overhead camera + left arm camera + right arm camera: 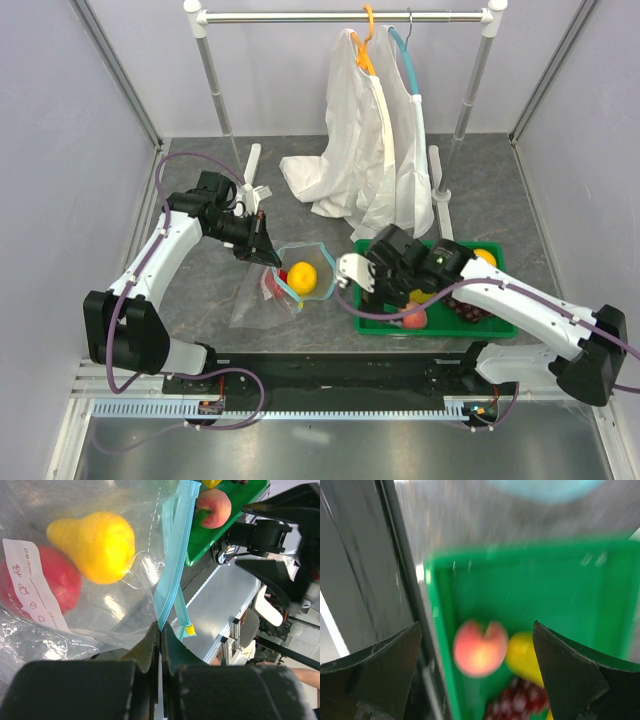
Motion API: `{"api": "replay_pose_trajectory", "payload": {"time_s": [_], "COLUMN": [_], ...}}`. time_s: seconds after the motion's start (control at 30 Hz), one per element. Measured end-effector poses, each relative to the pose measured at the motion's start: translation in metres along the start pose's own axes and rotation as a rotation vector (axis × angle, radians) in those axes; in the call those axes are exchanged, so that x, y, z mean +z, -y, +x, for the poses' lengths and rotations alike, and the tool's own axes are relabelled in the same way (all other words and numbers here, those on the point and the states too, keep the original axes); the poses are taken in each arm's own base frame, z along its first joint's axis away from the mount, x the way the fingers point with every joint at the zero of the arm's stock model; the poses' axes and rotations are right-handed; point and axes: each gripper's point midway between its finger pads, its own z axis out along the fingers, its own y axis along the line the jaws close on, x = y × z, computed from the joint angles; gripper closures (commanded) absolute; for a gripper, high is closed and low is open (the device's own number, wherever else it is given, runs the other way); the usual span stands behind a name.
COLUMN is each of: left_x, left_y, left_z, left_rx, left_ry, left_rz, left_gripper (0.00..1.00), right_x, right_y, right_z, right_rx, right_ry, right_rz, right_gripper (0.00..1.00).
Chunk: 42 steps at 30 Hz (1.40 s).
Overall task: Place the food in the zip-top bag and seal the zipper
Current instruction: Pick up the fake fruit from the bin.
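At centre-right of the overhead view, the right gripper hangs over the green tray, fingers spread and empty. The peach lies directly below, between them. Further left in frame, the left gripper pinches the zipper, holding the zip-top bag agape.

This looks like a robot lab. Two robot arms, the left arm and the right arm, are bolted to a black base at the edge of a grey table. Plain pale walls on metal posts box it in. A clothes rail and toy fruit sit there like practice things.
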Motion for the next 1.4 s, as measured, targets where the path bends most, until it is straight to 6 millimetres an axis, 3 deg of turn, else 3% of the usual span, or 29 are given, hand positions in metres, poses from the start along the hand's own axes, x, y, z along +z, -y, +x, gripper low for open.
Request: {"api": "replay_pose_trajectory", "payload": {"time_s": [0.1,0.2,0.4,0.5,0.83,1.07,1.4], "left_x": [0.0,0.0,0.0,0.0,0.0,0.0,0.0], "left_y": [0.0,0.0,0.0,0.0,0.0,0.0,0.0], "left_z": [0.0,0.0,0.0,0.0,0.0,0.0,0.0], "left_rx": [0.0,0.0,0.0,0.0,0.0,0.0,0.0], "left_ry": [0.0,0.0,0.0,0.0,0.0,0.0,-0.001], "left_rz": [0.0,0.0,0.0,0.0,0.0,0.0,0.0], "left_gripper": [0.98,0.98,0.98,0.98,0.98,0.98,0.98], "right_x": [0.001,0.003,0.01,0.016,0.024,0.029,0.03], "right_y": [-0.012,-0.015,-0.004,-0.002,-0.003,-0.006,-0.005], "right_z": [0.057,0.086,0.109,0.119,0.126,0.127,0.126], "right_rx": [0.013,0.033,0.075,0.083,0.093,0.134,0.186], "right_ry": [-0.149,-0.245,-0.324,-0.357,-0.403,-0.438,-0.43], "right_rz": [-0.027,-0.048,-0.066,-0.085,-0.125,-0.177,-0.221], "right_gripper": [0.02,0.04,0.19,0.22,0.16,0.21,0.16]}}
